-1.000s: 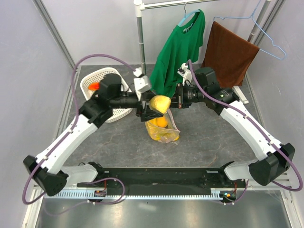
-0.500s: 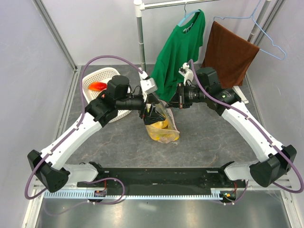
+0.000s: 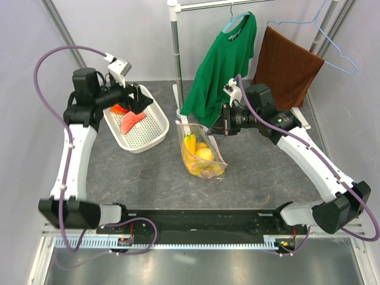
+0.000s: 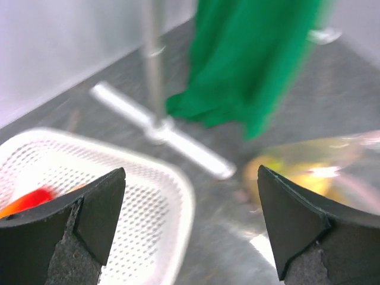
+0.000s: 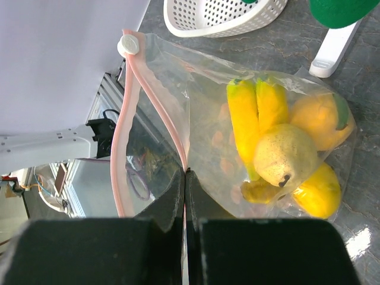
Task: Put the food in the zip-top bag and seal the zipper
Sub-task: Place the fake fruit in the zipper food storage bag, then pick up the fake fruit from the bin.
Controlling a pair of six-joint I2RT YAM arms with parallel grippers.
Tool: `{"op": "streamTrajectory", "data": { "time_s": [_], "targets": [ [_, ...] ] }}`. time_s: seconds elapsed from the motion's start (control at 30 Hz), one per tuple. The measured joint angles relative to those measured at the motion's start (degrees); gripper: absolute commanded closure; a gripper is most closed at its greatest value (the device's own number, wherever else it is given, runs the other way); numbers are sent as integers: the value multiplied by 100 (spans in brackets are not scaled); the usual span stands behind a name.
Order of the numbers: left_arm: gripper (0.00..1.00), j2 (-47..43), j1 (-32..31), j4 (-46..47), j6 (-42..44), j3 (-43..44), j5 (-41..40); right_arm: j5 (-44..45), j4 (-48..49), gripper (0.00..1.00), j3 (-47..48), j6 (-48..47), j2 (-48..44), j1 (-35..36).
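Where blur hides detail: red food (image 3: 132,121) in basket (image 3: 152,127), left of bag (image 5: 208,77).
Left gripper (image 4: 190,184): jaws spread wide.
Right gripper (image 5: 185,178): pinching bag's zipper (image 5: 123,107).

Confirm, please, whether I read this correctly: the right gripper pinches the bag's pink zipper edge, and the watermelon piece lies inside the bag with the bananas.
Not quite. The right gripper does pinch the zipper edge of the bag, but the watermelon piece lies in the white basket, not inside the bag with the bananas. The top external view shows it.
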Motion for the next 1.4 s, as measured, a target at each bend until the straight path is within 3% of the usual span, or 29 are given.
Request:
{"op": "streamTrajectory", "data": {
  "time_s": [0.13, 0.27, 0.37, 0.63, 0.87, 1.23, 1.4],
  "targets": [
    [6, 970, 463, -431, 789, 315, -271, 2, 2, 100, 0, 0, 0, 0],
    [16, 2264, 774, -879, 1370, 772, -761, 2, 2, 100, 0, -2, 0, 0],
    [21, 3143, 962, -1119, 1585, 1134, -1104, 2, 0, 100, 0, -15, 0, 0],
    [23, 4636, 1176, -1563, 1847, 2214, -1661, 2, -15, 100, 0, -44, 0, 0],
    [23, 5233, 1228, -1488, 1851, 3106, -1832, 2, -35, 100, 0, -46, 2, 0],
    [23, 5372, 1241, -1834, 2304, 2855, -1742, 2, -37, 100, 0, -68, 39, 0],
    [18, 5455, 1241, -1928, 2382, 2763, -1692, 2, -37, 100, 0, -66, 59, 0]
  ]
}}
